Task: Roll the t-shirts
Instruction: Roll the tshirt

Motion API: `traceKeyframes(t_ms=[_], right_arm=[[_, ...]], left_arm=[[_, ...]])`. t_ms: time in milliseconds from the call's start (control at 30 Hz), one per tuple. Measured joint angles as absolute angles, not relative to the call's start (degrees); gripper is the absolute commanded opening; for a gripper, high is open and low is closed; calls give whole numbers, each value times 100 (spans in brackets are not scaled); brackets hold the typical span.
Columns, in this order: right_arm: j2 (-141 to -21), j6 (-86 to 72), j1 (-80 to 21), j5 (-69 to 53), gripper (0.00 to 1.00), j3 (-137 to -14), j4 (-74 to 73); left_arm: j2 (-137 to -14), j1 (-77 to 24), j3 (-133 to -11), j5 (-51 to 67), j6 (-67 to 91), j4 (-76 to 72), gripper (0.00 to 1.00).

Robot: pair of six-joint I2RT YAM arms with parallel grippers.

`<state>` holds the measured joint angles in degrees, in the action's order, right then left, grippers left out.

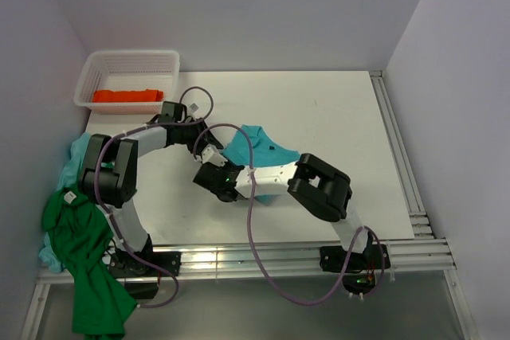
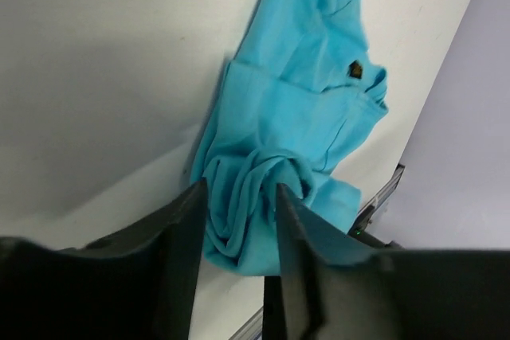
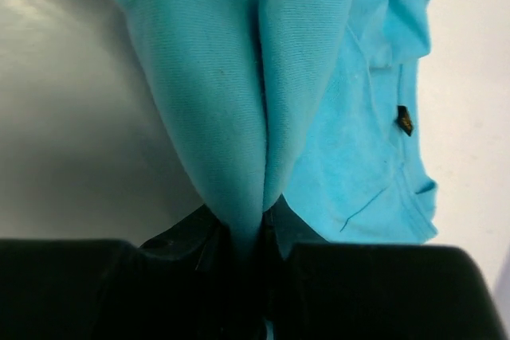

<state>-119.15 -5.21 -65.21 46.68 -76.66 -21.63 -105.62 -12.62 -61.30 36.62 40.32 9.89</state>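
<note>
While only the orange-red t-shirt [image 1: 126, 95] lies rolled in the basket [image 1: 131, 53], the right gripper [image 3: 243, 232] pinches the turquoise t-shirt [image 3: 335, 157], the left gripper [image 2: 239, 197] parted.

The white table [image 1: 335, 109] carries a turquoise t-shirt [image 1: 255, 146] and a basket [image 1: 86, 90].

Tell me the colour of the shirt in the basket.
The shirt is orange-red, clearest in the top view.

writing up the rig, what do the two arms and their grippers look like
Both arms are alike: bulky black joint housings, white links, black bases. The left arm and right arm each trail a looping purple-grey cable. The gripper fingers are flat and plain black. No markings are legible.
</note>
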Motion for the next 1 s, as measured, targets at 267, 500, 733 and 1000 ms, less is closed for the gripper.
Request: traceKeyframes(t_ms=[267, 500, 733, 1000], right_arm=[[-11312, -674, -6014, 2397, 0, -7679, -2427], [-11229, -648, -5317, 635, 0, -7736, -2626], [-11393, -657, -4362, -1470, 0, -7933, -2696], [-12062, -655, -3640, -3315, 0, -8427, -2790]], left_arm=[[-9782, -1061, -5461, 3616, 4364, 388, 98], [-9268, -941, -4851, 3321, 4731, -395, 99], [-8790, -987, -3874, 3232, 4943, -1199, 99], [-9161, -1013, -3146, 3339, 5201, -2545, 99]])
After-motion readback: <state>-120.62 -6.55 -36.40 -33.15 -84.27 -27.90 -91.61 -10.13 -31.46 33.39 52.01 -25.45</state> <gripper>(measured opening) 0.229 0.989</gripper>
